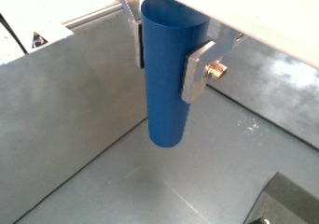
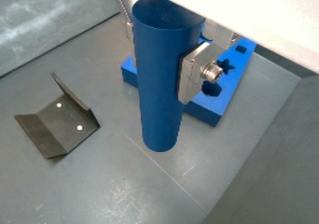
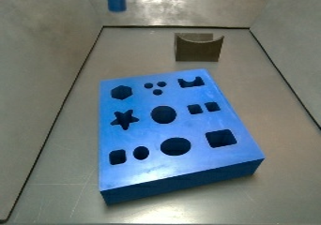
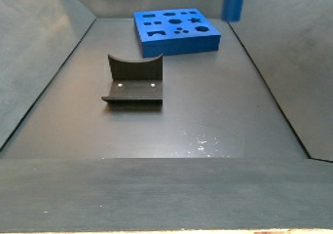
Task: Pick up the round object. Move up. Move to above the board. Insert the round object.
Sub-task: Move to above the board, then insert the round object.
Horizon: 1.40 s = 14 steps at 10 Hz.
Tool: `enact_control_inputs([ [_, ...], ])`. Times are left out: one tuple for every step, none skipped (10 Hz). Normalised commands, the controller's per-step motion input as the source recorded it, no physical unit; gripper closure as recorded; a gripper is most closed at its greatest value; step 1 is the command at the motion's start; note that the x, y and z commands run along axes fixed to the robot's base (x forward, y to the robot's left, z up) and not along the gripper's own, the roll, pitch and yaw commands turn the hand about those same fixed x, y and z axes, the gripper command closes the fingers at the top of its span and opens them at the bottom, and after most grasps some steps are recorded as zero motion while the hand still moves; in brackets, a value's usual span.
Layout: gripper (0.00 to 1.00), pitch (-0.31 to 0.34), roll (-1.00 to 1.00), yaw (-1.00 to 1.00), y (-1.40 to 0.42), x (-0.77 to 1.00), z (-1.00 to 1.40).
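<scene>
Gripper (image 2: pixel 187 55) fingers (image 2: pixel 195 71) clamp blue cylinder peg (image 2: pixel 162 83) upright, held high beside the board (image 3: pixel 175 130), fixture (image 3: pixel 198 47) beyond.

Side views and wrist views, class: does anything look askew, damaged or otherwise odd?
Nothing stands out. The gripper holds the blue peg upright above the floor, the board lies flat and intact, and the fixture stands on the floor.

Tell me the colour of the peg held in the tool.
Plain blue. The round object, clamped upright in the tool above the floor, shows best in a wrist view.
</scene>
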Motion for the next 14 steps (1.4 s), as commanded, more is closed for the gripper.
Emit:
enact_control_inputs([
  [1.0, 0.079, -0.02, 0.03, -0.04, 0.01, 0.55],
  [1.0, 0.078, -0.03, 0.03, -0.03, 0.01, 0.35],
  [1.0, 0.076, -0.03, 0.02, -0.03, 0.01, 0.21],
  [1.0, 0.053, -0.17, -0.09, -1.0, 0.41, 0.14],
  [1.0, 0.055, -0.13, -0.09, -1.0, 0.42, 0.13],
  [1.0, 0.104, -0.06, -0.03, -1.0, 0.45, 0.12],
  [1.0, 0.112, -0.07, -0.03, -1.0, 0.46, 0.13],
  [1.0, 0.118, -0.02, -0.01, -1.0, 0.46, 0.14],
  [1.0, 0.112, -0.01, 0.0, -1.0, 0.47, 0.14],
  [1.0, 0.126, 0.0, 0.0, -1.0, 0.5, 0.15],
  [1.0, 0.127, 0.01, 0.0, -0.99, 0.51, 0.15],
  [1.0, 0.138, 0.04, 0.01, -0.62, 0.35, 0.1],
  [1.0, 0.135, 0.05, 0.01, -0.37, 0.24, 0.07],
  [1.0, 0.0, 0.0, 0.0, -0.1, 0.03, 0.0],
])
